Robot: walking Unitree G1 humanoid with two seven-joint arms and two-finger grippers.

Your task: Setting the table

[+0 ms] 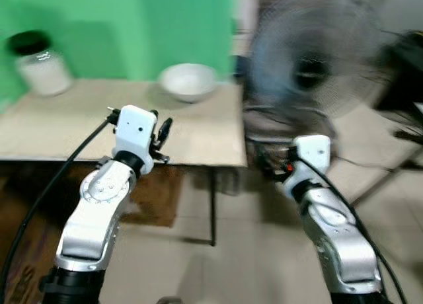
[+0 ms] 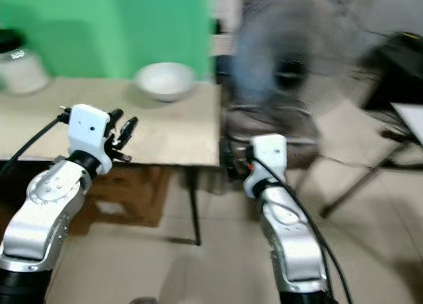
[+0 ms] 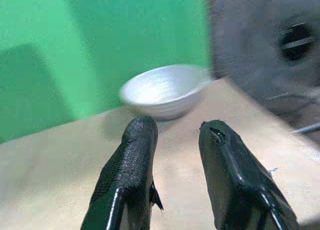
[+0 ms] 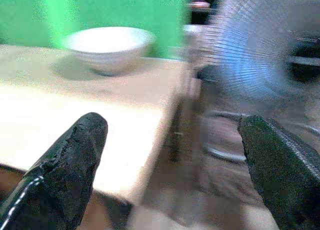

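Observation:
A white bowl (image 1: 189, 80) stands empty at the far right corner of the beige table (image 1: 198, 139). My left gripper (image 1: 160, 133) hovers over the table's front part, short of the bowl and a little to its left. In the left wrist view its fingers (image 3: 137, 150) stand open with nothing between them, and the bowl (image 3: 165, 90) lies ahead. My right gripper (image 4: 172, 140) is off the table's right edge, its fingers wide open and empty, with the bowl (image 4: 109, 46) ahead to one side. The views are blurred.
A jar (image 1: 41, 64) with a black lid stands at the table's far left, before a green wall. A large standing fan (image 1: 317, 53) is close to the table's right edge. Metal legs (image 1: 390, 178) of other furniture cross the floor at right.

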